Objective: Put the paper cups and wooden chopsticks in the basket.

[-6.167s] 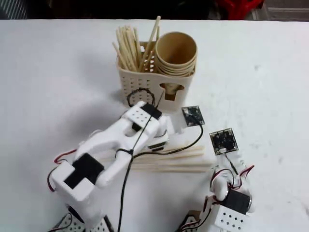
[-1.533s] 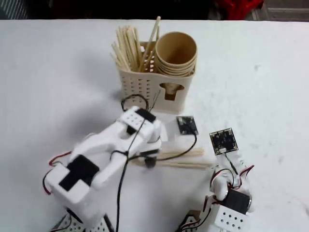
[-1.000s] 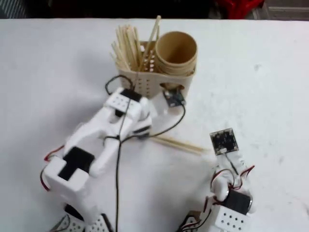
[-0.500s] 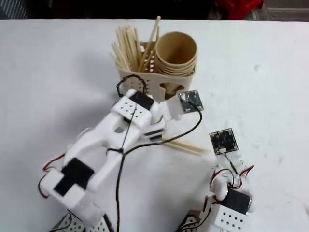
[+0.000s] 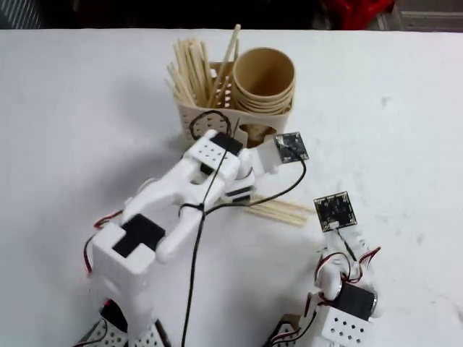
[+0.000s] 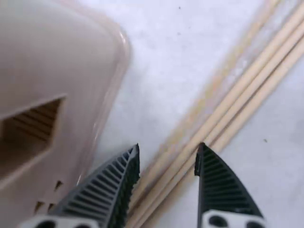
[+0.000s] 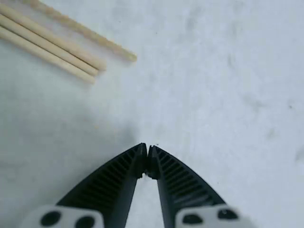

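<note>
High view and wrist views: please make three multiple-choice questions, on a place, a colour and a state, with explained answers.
1. Where do the loose chopsticks lie?
A) in a drawer
B) on the table near the basket
C) on an arm
2. What colour are the paper cups?
A) blue
B) green
C) brown
3. How is the right gripper?
A) shut, empty
B) wide open
C) shut on a spoon

1 B: they lie flat on the white surface.
2 C: the stack is plainly brown.
3 A: it is closed, with nothing in it, above the table.

Loose chopsticks (image 5: 281, 210) — basket (image 5: 194, 121) wall just beside
</note>
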### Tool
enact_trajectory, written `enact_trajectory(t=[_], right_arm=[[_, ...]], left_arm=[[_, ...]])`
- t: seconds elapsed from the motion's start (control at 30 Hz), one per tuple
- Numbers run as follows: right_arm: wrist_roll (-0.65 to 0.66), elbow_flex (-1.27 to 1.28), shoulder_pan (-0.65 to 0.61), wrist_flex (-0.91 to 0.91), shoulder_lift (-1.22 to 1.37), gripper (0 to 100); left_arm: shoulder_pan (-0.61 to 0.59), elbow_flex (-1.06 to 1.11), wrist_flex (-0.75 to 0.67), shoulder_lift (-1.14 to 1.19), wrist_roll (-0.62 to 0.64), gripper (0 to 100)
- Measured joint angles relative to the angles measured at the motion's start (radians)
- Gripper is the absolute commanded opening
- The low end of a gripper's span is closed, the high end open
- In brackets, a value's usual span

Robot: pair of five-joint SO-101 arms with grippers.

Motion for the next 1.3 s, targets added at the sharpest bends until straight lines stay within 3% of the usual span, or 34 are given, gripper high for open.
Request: enact_trajectory(t=[0.27, 0.6, 0.73, 1.3], right_arm=[[0.000, 0.000, 0.000, 0.000, 0.000, 1.5], [0.000, 0.000, 0.000, 0.000, 0.000, 1.5], [0.000, 0.000, 0.000, 0.000, 0.000, 1.5], [0.000, 0.000, 0.000, 0.000, 0.000, 1.5]], left_arm=[[0.011, -0.012, 0.000, 0.051, 0.003, 4], [0.011, -0.012, 0.000, 0.052, 0.003, 2], [0.008, -0.034, 0.069, 0.035, 0.003, 2], [0.057, -0.035, 0.307, -0.506, 0.005, 2]])
